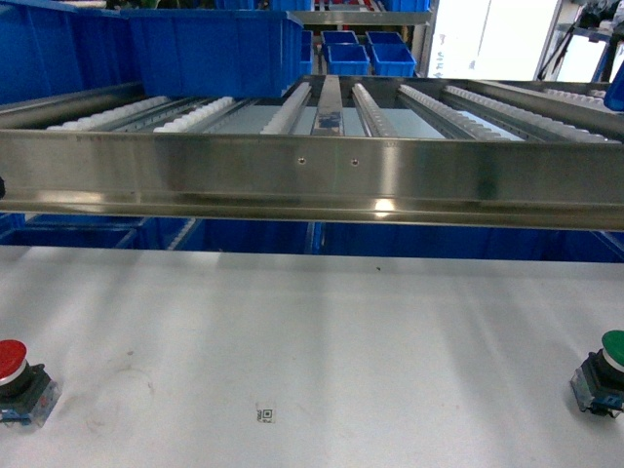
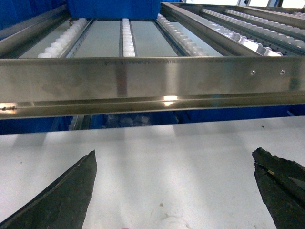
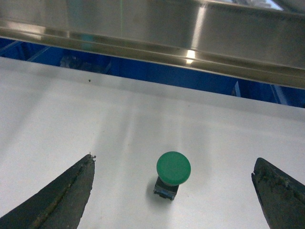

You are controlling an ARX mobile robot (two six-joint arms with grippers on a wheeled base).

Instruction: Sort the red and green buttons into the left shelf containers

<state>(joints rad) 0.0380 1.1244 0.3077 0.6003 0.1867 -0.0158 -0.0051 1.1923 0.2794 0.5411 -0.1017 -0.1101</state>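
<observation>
Red button [image 1: 14, 375] and green button [image 1: 606, 370] sit far apart on white table [image 1: 322, 341].

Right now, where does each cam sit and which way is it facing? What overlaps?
Head: on the robot, looking forward and down over the white table at the steel roller shelf; red button left, green button right; no arms visible.
Left wrist: low over the table, facing the shelf; open left gripper frames bare table.
Right wrist: tilted down; open right gripper frames the green button.
Shared: head and right wrist both show the green button.
</observation>
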